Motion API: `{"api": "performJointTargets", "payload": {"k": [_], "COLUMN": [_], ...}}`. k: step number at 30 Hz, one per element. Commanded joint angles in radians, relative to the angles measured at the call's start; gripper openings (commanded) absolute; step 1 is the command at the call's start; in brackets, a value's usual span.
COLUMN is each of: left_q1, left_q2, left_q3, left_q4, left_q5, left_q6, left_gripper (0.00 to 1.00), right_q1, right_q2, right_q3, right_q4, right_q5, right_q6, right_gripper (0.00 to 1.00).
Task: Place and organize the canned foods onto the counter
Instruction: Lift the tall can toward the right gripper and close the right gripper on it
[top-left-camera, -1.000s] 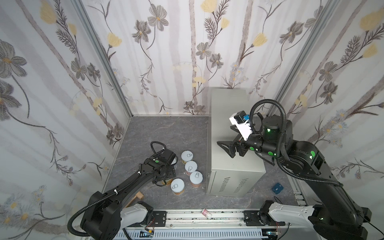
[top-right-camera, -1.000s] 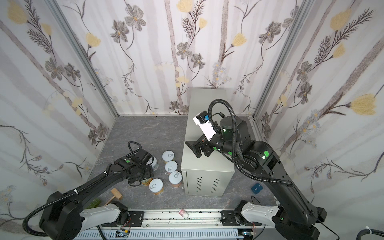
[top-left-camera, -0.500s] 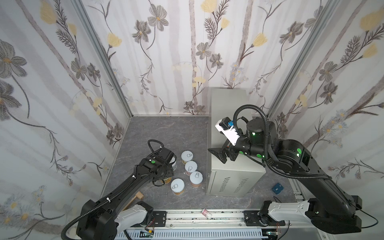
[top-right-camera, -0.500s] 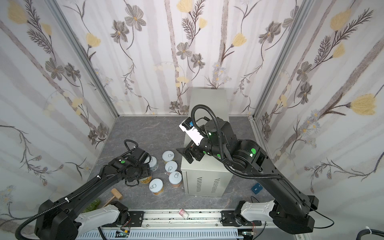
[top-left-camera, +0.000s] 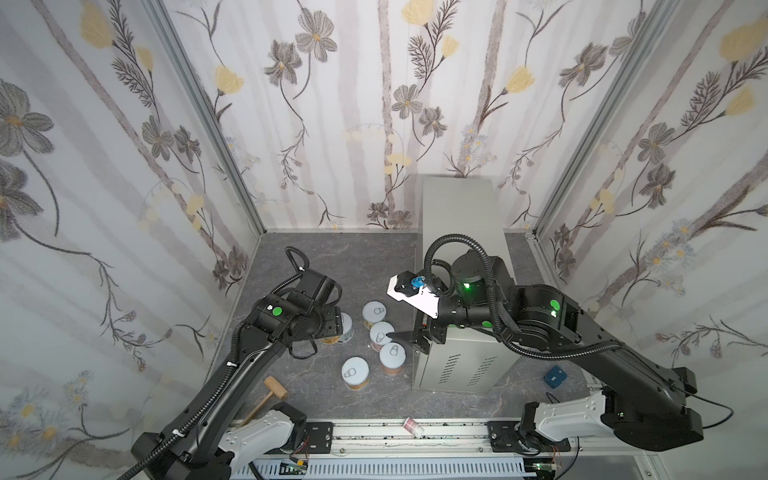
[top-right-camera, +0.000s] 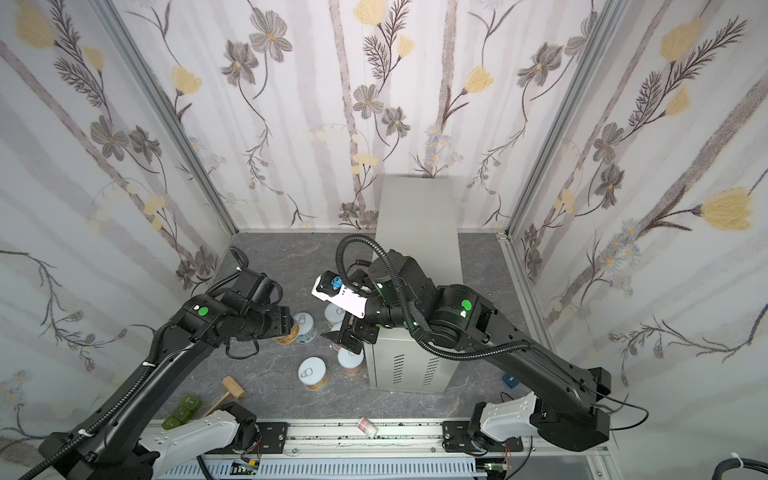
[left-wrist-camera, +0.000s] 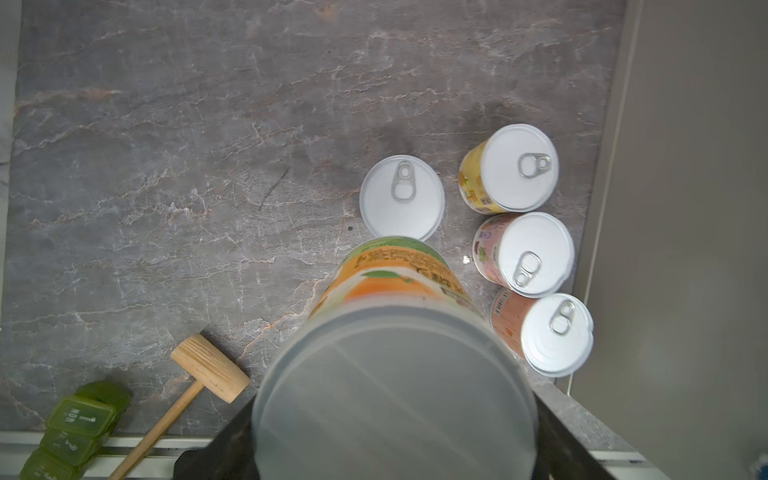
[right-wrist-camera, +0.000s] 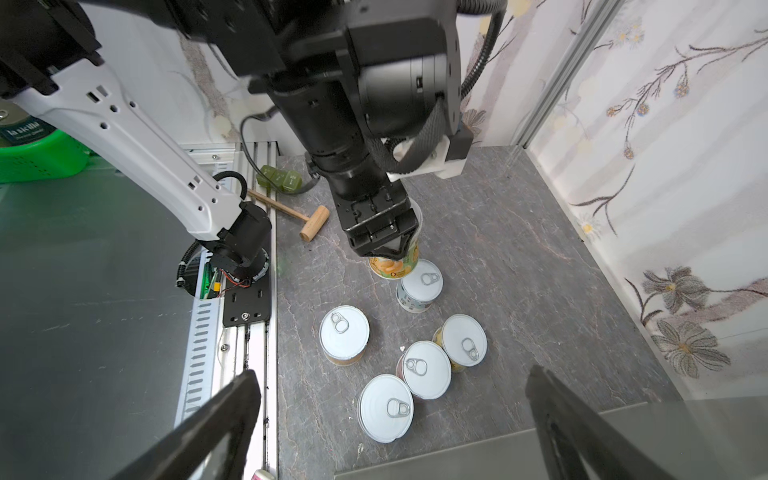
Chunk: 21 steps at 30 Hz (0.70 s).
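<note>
My left gripper (top-left-camera: 332, 330) is shut on an orange-labelled can (left-wrist-camera: 395, 332) and grips its sides just below the lid; the can looks raised off the floor. A pale can (top-left-camera: 347, 328) stands right next to it. Three cans (top-left-camera: 372, 311) (top-left-camera: 381, 332) (top-left-camera: 392, 355) stand in a row along the left side of the counter (top-left-camera: 457, 216), and one more can (top-left-camera: 355, 372) stands nearer the front. My right gripper (right-wrist-camera: 392, 374) hangs open above that row, at the counter's near left corner, with nothing between its fingers. The counter top carries no cans.
A wooden mallet (top-left-camera: 270, 392) and a green pill box (top-right-camera: 183, 411) lie at the front left of the floor. A small blue object (top-left-camera: 555, 376) lies right of the counter. A small pink tube (top-left-camera: 411, 424) rests on the front rail. Patterned walls enclose three sides.
My right arm swung left and down from above the counter top to over the cans beside it. My left gripper closed on the orange can.
</note>
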Motion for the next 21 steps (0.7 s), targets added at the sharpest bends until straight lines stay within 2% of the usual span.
{"api": "performJointTargets", "payload": {"k": [1, 9, 21], "left_q1": [0.001, 0.007, 0.005], "left_q2": [-0.013, -0.041, -0.060], "left_q3": [0.080, 0.266, 0.469], "left_q4": [-0.045, -0.072, -0.138], "left_q5": [0.123, 0.305, 0.416], "left_q6": [0.107, 0.162, 0.231], "left_gripper": [0.15, 0.13, 0.11], "right_q1": [0.010, 0.016, 0.039], "right_q2": [0.029, 0.072, 0.156], "right_q3": [0.004, -0.010, 0.033], "right_q4": [0.077, 0.164, 0.190], "right_q5": [-0.050, -0.085, -0.070], "right_q6": [-0.040, -0.036, -0.012], "right_gripper": [1.00, 1.00, 1.00]}}
